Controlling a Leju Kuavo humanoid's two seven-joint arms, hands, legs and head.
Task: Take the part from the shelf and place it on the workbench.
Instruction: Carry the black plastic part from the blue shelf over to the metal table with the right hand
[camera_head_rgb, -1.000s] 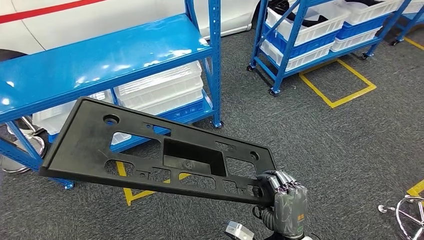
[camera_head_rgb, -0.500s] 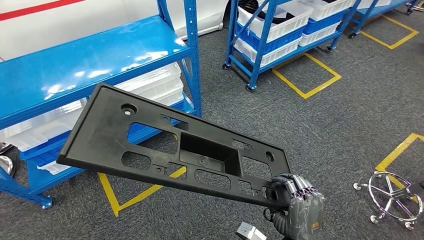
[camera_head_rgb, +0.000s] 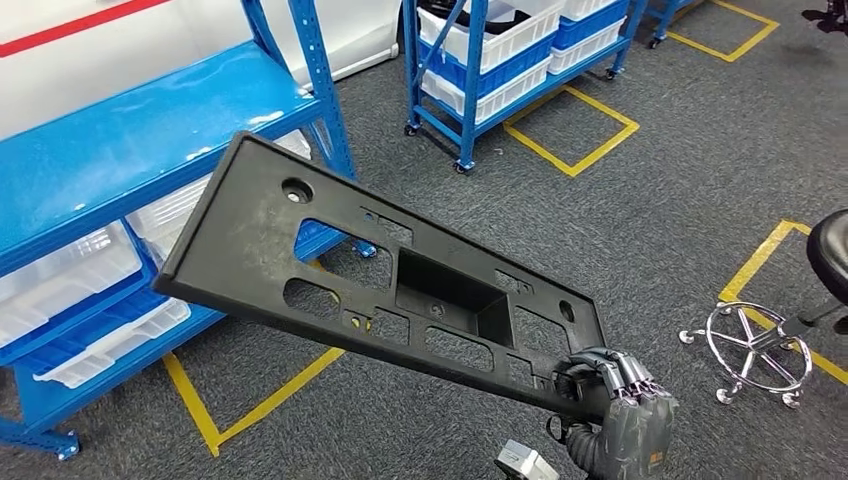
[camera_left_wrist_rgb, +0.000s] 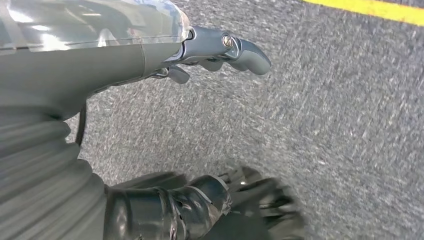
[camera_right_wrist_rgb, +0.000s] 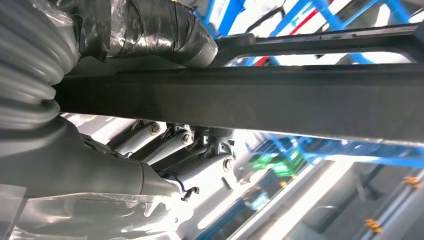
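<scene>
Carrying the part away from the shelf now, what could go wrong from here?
1. The right hand grips the long black panel only at one corner, so it may twist or slip out.
2. The panel's far end hangs near the blue shelf upright and might clip it.
3. A chair base sits on the floor close by.

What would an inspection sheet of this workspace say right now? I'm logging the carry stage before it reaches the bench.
Surface: grey carpet floor with yellow tape lines; workbench: nothing seen.
Job's things: black panel part, held off the blue shelf, jutting out over the floor.
Clutter: chrome chair base.
Hands: right hand grips the part's near corner; left hand holds nothing and hangs over the floor.
Cables: nothing seen.
Surroundings: wheeled blue rack with white bins.
</scene>
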